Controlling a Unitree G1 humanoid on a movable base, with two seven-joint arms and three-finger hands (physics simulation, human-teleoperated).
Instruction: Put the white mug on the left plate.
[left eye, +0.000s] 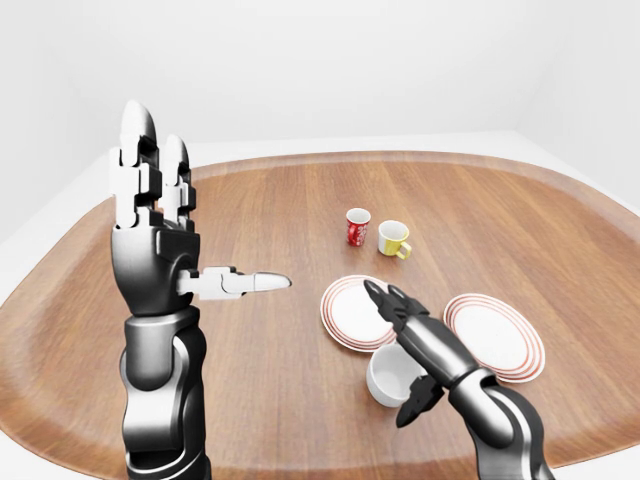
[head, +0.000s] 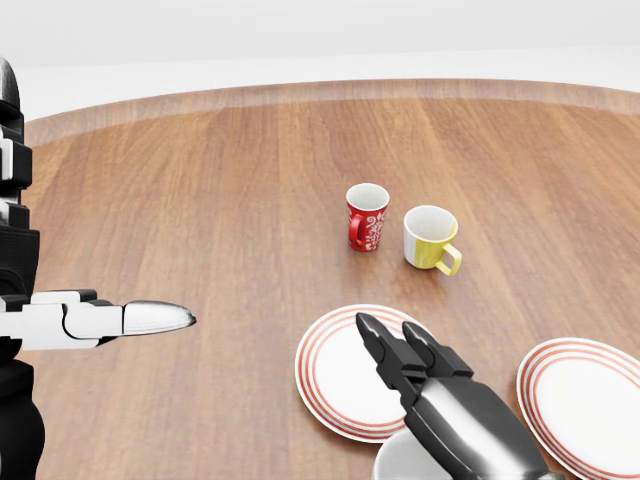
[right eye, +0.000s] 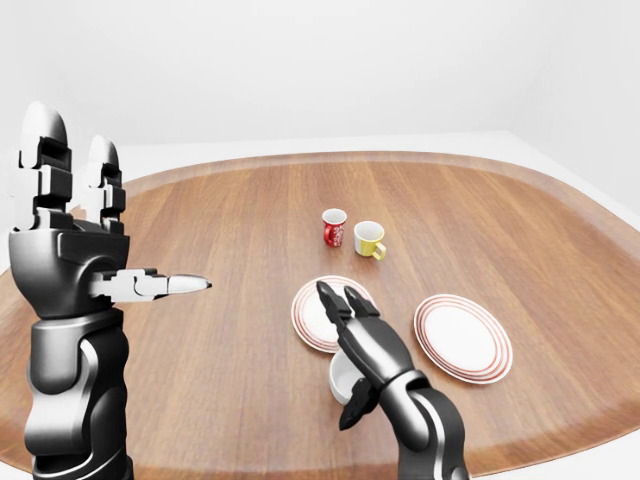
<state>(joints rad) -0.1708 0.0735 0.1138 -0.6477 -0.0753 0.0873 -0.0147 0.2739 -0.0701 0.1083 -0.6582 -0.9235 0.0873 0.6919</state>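
Wooden table (left eye: 250, 400), white walls. White mug (left eye: 392, 375) upright, just near side of left plate (left eye: 345, 310), not on it. Right hand (left eye: 412, 335) over mug, fingers spread, ungrasped. Left hand (left eye: 155, 235) raised, open, idle. Step: reaching; next, close around mug, lift to plate.

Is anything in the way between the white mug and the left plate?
Nothing visible is. The white mug sits on the table beside the left plate, with only the open right hand above it.

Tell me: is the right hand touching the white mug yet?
Cannot tell. In the left-eye view the right hand straddles the white mug, fingers open, thumb beside its wall; no clear gap or contact.
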